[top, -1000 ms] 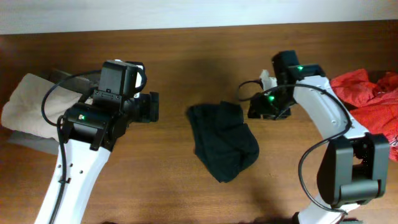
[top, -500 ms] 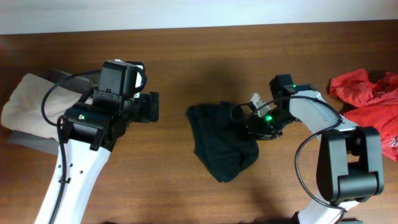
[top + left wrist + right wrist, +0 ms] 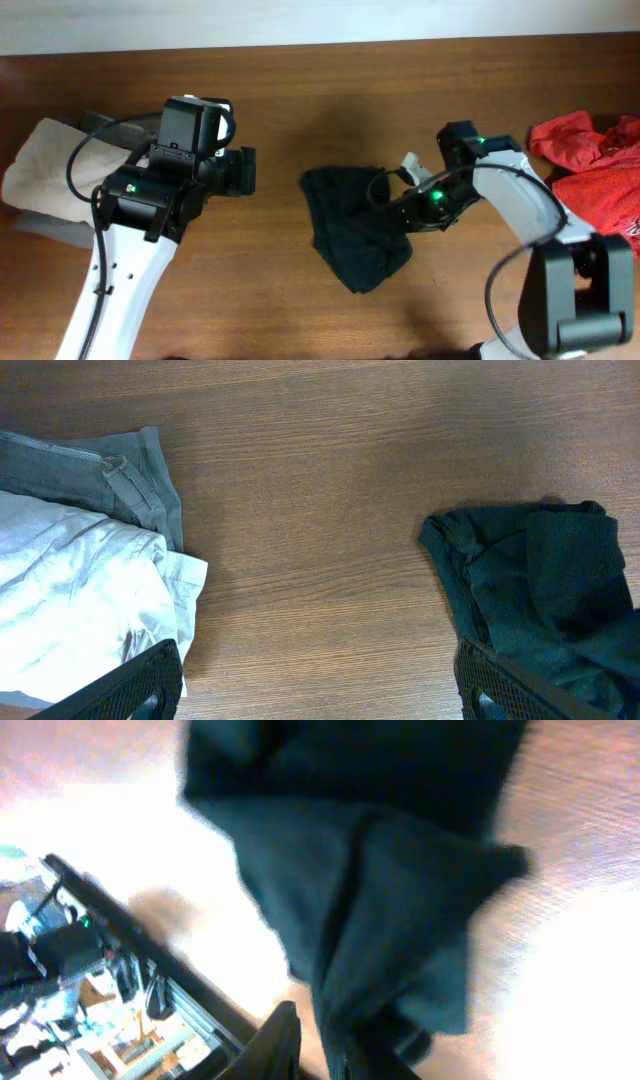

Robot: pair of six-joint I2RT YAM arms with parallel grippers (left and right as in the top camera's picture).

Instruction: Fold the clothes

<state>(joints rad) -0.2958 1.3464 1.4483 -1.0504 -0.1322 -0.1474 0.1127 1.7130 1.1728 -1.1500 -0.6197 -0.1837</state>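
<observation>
1. Right gripper (image 3: 398,207) is clenched on the right edge of the crumpled black soft-fabric T-shirt (image 3: 355,225). Its wrist view shows a fold of the dark cloth (image 3: 380,870) running down between the fingers (image 3: 278,1042).
2. Left gripper (image 3: 243,172) is released, jaws wide, nothing in them. It hangs over bare wood left of the T-shirt, with one fingertip (image 3: 150,680) in each bottom corner of its wrist view.
3. Room: the brown wooden table (image 3: 300,90) has its far edge running along the top of the overhead view. There is bare wood behind the T-shirt, in front of it, and in the strip between it and the left gripper. The right side is taken up by the right arm.
4. The T-shirt sits about mid-table, bunched in a lump, not flat. In the left wrist view it lies at the right (image 3: 540,580) and reaches one fingertip in the frame; can't tell if they touch.
5. A crumpled bright red garment (image 3: 590,155) lies at the right edge, well apart from the T-shirt. A pale beige garment (image 3: 50,165) lies on a grey garment (image 3: 100,465) at the left edge, also well apart.
6. Count: one black T-shirt, one red, one beige and one grey garment; two arms, two grippers.
</observation>
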